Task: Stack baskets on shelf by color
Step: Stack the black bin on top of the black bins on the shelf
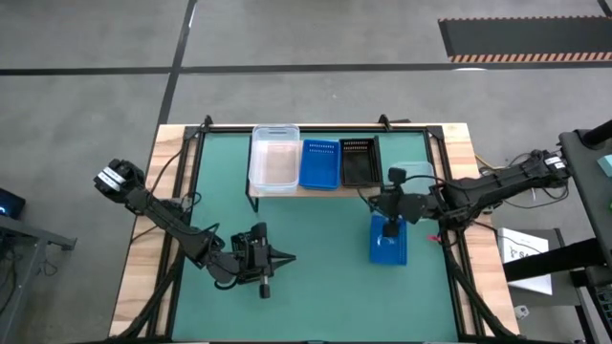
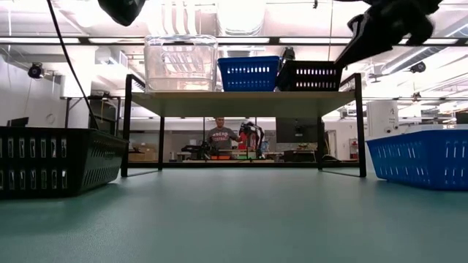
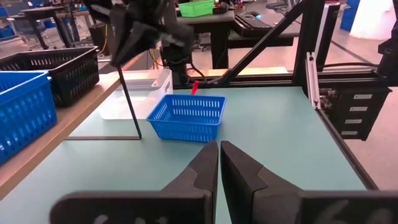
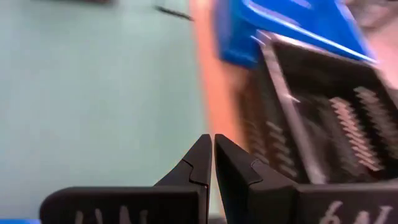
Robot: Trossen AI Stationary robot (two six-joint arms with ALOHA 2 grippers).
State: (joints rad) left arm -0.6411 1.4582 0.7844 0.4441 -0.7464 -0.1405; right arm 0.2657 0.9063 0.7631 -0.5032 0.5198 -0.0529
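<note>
The green-topped table [image 1: 316,287] fills the middle of the high view, with wooden strips along its two sides. Across its far part stands the shelf [image 1: 287,191], a light wood board on thin black legs, seen from table height as a low rack [image 2: 241,104] with open space beneath. Three baskets sit side by side on the board: a clear tub [image 1: 273,159] at the left end, a blue basket [image 1: 319,163] in the middle touching it, and a black basket [image 1: 358,161] just beside that at the right end. From table height the clear one [image 2: 180,64] stands tallest of the three. Another blue basket [image 1: 388,244] rests on the table in front of the shelf's right end, with a second clear tub [image 1: 417,172] partly hidden just behind it beside the shelf. The low view also shows a black basket [image 2: 55,161] close at its left edge. The left arm is held well above the near left part of the table, its pincer [image 1: 283,256] pressed together and empty, pointing toward the blue basket on the table. The right pincer [image 4: 213,163] is also together and empty, hanging above that basket's far end, close to the shelf's black basket.
</note>
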